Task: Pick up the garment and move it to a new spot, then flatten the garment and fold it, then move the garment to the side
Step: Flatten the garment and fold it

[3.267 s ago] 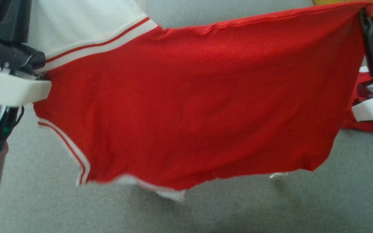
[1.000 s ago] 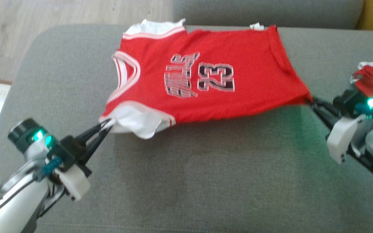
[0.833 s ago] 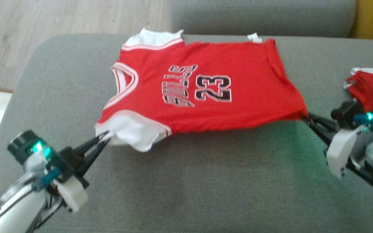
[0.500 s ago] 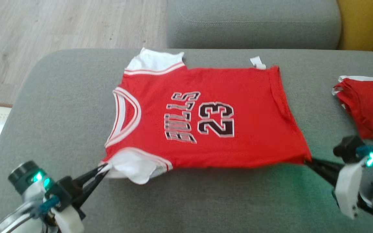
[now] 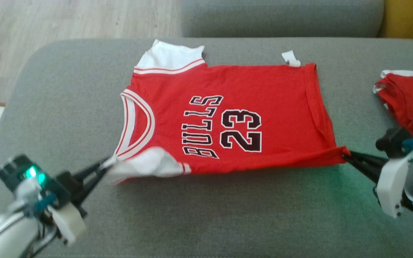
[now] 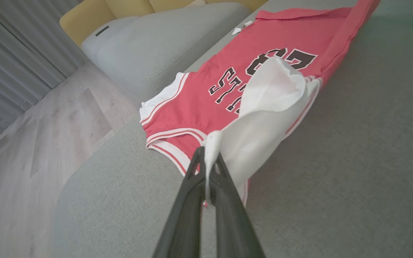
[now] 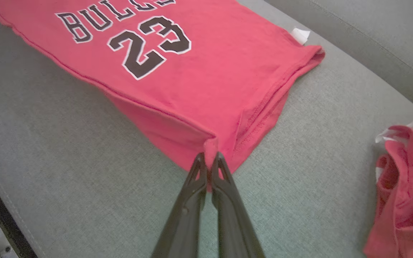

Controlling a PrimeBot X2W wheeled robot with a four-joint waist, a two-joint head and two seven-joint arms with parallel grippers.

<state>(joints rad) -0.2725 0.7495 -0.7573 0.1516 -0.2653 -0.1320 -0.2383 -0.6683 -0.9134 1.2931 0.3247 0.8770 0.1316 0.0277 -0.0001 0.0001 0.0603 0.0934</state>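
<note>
The garment (image 5: pixel 271 104) is a red jersey with white trim and "BULLS 23" in black, spread print-up over the grey cushion (image 5: pixel 210 215). My left gripper (image 5: pixel 107 165) is shut on its white near-left shoulder corner, which shows lifted and pinched in the left wrist view at the left gripper (image 6: pixel 208 157) below the garment (image 6: pixel 199 107). My right gripper (image 5: pixel 344 156) is shut on the red near-right hem corner; in the right wrist view the right gripper (image 7: pixel 209 157) holds that corner of the garment (image 7: pixel 206 71) slightly raised off the cushion.
A second red-and-white cloth (image 5: pixel 412 104) lies crumpled at the right edge, also the cloth (image 7: pixel 403 200). A grey backrest cushion (image 5: pixel 281 16) runs along the far side. Wooden floor (image 5: pixel 48 21) lies past the cushion's rounded left end.
The garment went from hanging stretched in the air to lying on the cushion. Over the last second both grippers drew its near edge toward me; the head camera also shifted.
</note>
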